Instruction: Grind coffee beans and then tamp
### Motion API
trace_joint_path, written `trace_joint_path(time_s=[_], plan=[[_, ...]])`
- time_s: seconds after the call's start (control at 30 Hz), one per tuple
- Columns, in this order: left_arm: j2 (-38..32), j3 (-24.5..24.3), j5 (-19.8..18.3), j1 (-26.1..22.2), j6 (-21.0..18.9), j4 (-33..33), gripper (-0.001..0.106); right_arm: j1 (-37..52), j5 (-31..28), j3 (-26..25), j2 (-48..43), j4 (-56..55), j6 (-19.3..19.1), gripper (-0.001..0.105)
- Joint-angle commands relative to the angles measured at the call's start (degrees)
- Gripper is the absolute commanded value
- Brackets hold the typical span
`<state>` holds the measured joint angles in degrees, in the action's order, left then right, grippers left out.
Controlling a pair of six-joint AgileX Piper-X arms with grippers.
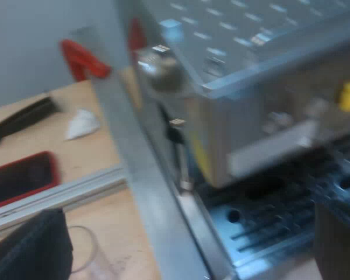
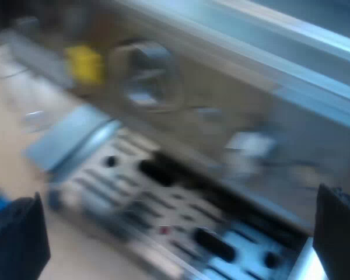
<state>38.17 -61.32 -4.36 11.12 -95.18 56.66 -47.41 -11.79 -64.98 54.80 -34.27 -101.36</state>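
Wooden tabletop (image 1: 99, 146) carries the espresso machine (image 1: 251, 87). Left gripper (image 1: 186, 251), spread wide and empty, faces its drip tray (image 1: 268, 227); a measuring glass (image 1: 87, 256) stands just beside one finger. Right gripper (image 2: 178, 239), likewise wide and empty, faces the tray and machine front.

Soft, even indoor light, fairly bright, throws no hard shadows on the tabletop (image 1: 99, 146). The espresso machine (image 1: 251, 87) carries pale streaked highlights along its metal top, and a bright glint sits on a rounded metal part (image 1: 157, 67) at its corner. Both wrist views are smeared, probably by motion. The slots of the drip tray (image 2: 134, 192) run into streaks, a yellow patch (image 2: 84, 64) on the machine's front has no clear outline, and the near measuring glass (image 1: 84, 251) is only a hazy rim. Shade deepens under the machine's front.
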Motion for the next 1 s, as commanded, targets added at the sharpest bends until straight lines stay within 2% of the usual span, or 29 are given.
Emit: trace_joint_path(time_s=[0.03,0.37,0.57,0.63,0.7,0.8,1.0], plan=[[1.5,-0.9,-1.4,-2.6,-0.2,-0.4,0.085,4.7,0.0,-0.6,-2.2,-3.1,-0.7,0.093],[3.0,-0.9,-1.9,-5.3,-1.3,-0.4,0.085,22.3,0.5,-0.6,-8.3,-16.0,-0.5,0.093],[3.0,-0.9,-1.9,-5.3,-3.1,0.0,0.085,33.9,3.9,-0.6,-10.5,-18.0,-4.9,0.093],[3.0,-0.9,-1.9,-5.3,-3.1,0.5,0.085,41.6,9.1,-0.6,-11.4,-18.0,-7.0,0.093],[3.0,-0.9,-1.9,-5.3,-3.1,0.8,0.085,45.1,12.4,-0.6,-12.0,-18.0,-7.4,0.093],[2.7,-0.9,-1.8,-5.3,-3.1,1.9,0.085,50.3,17.2,-0.6,-12.9,-18.3,-10.0,0.093],[-0.7,-0.9,-1.0,-5.3,-3.9,3.1,0.085,52.5,18.5,-0.6,-16.3,-18.4,-11.0,0.093]])
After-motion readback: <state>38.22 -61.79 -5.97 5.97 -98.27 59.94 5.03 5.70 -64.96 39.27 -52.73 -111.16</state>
